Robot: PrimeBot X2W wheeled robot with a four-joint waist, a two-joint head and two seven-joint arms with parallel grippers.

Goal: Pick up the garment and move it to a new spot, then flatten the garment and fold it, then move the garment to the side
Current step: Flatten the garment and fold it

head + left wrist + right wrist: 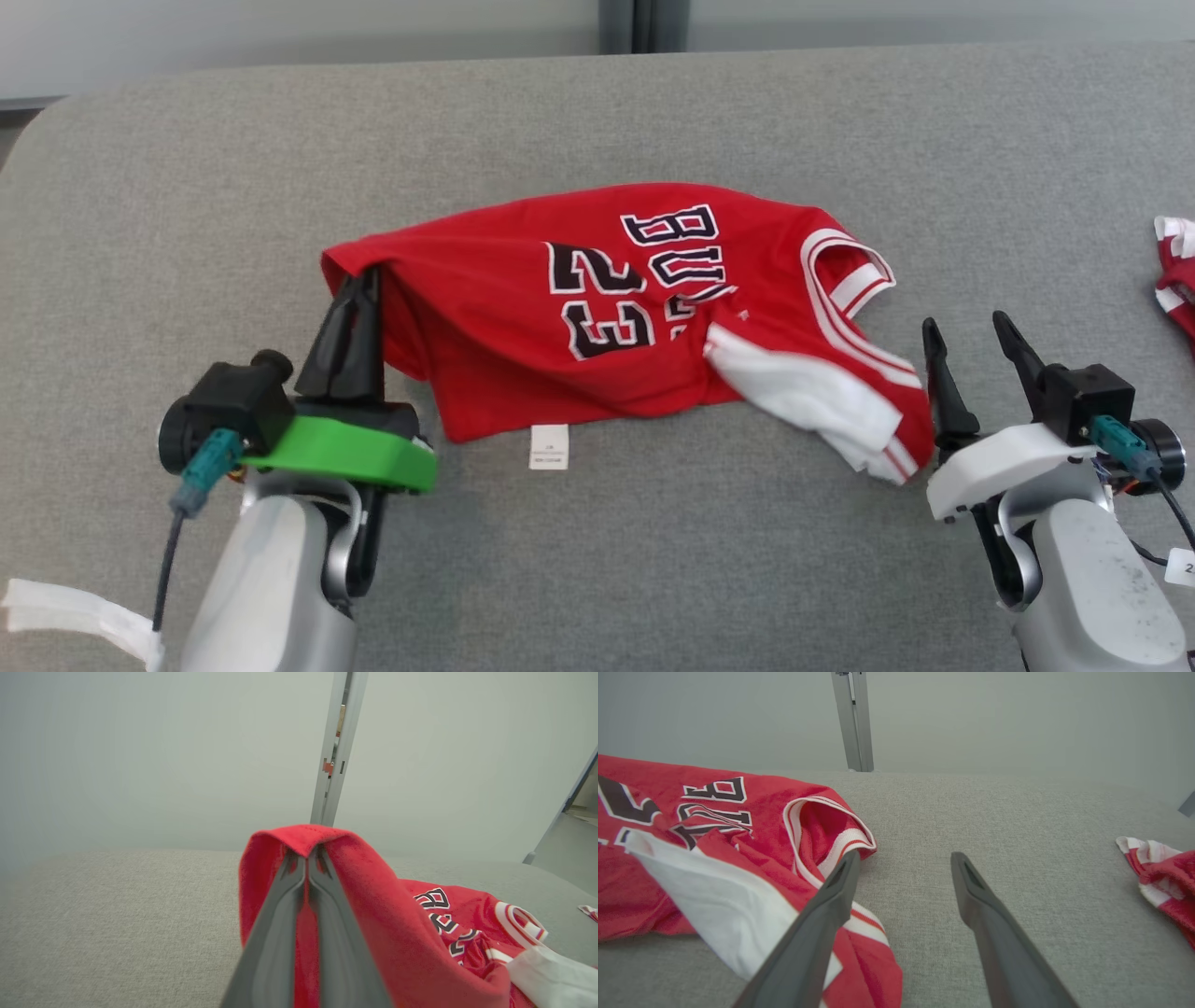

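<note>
The shirt [523,364] lies rumpled across the middle of the grey surface [597,560]. Its chest print faces up, with the black letters and number turned sideways. The striped collar [854,275] is at the shirt's right end. A white sleeve [803,387] is flopped over the front near that end, and a small white label [549,446] pokes out from the near edge.

The left tool [366,280] is clenched on the shirt's left edge. A fold of red cloth is pinched between the fingers and draped over their tips, raised a little off the surface.

The right tool [964,325] is released, its fingers spread wide just beside the shirt's right end. Seen from its wrist, one finger crosses in front of the striped trim, but I cannot tell whether it touches.

Another red-and-white cloth [1178,271] sits at the far right, well apart from the shirt.
</note>
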